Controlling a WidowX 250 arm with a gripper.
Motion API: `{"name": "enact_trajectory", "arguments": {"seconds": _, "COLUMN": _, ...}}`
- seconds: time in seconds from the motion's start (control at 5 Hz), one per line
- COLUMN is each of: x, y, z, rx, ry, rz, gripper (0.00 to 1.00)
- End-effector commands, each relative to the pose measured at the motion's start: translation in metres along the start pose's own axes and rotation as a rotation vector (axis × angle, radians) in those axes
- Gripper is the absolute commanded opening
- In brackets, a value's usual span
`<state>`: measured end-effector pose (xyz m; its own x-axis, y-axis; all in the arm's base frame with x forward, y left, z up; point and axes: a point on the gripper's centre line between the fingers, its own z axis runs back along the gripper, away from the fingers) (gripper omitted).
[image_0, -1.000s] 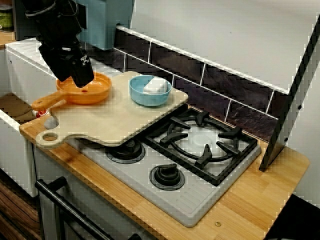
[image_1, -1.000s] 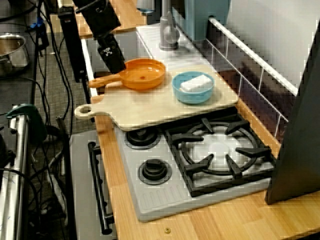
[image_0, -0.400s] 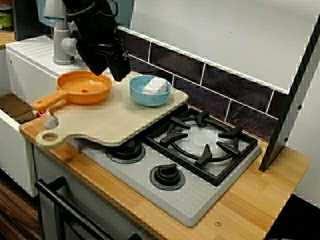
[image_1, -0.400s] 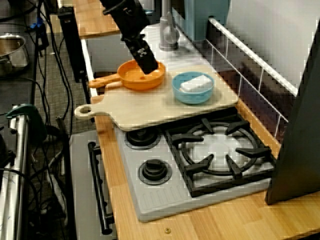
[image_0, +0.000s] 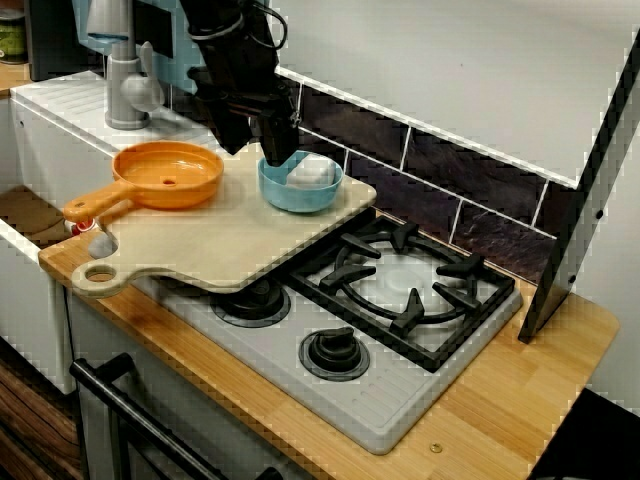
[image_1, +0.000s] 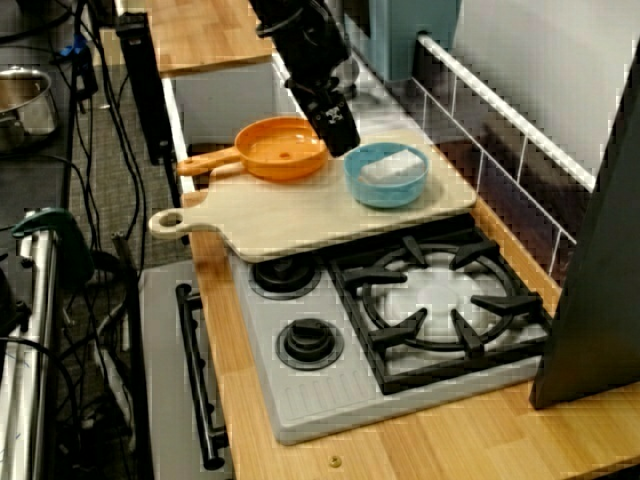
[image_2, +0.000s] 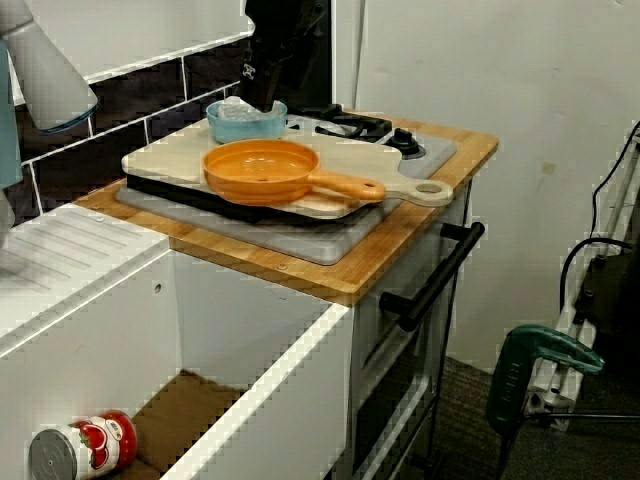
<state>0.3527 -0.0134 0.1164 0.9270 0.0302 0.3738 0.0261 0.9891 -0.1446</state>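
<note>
Side view: my pincer (image_0: 281, 160) hangs low at the pan-side rim of the blue bowl (image_0: 300, 197). I cannot tell whether it touches.
Pincer state: the fingers are wide apart. I see nothing held.
Bowl: upright on the cutting board (image_0: 215, 240), at the end away from its handle, with a white block (image_0: 315, 172) lying inside.
Pan: the orange pan (image_0: 168, 177) sits near the bowl on the same board, not touching it.
Board: lies across part of the stove (image_0: 400, 330), which sits in the wooden table (image_0: 520, 390).
Doing it well: I judge a straight, gentle descent is best. I would keep the fingers off the rim and away from the pan, and check the gap in the view from above, where the pincer (image_1: 340, 138) shows against the bowl (image_1: 385, 190).
Count: one bowl, one white block, one pan, one board, and one can (image_2: 80, 450) down in the white basin in the view from the sink end.
</note>
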Motion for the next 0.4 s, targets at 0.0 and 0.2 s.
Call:
{"name": "enact_trajectory", "arguments": {"seconds": 0.0, "x": 0.023, "y": 0.0074, "z": 0.011, "rx": -0.001, "ry": -0.031, "rz": -0.024, "gripper": 1.0}}
{"name": "enact_trajectory", "arguments": {"seconds": 0.2, "x": 0.023, "y": 0.0119, "z": 0.0082, "rx": 0.007, "ry": -0.004, "rz": -0.062, "gripper": 1.0}}
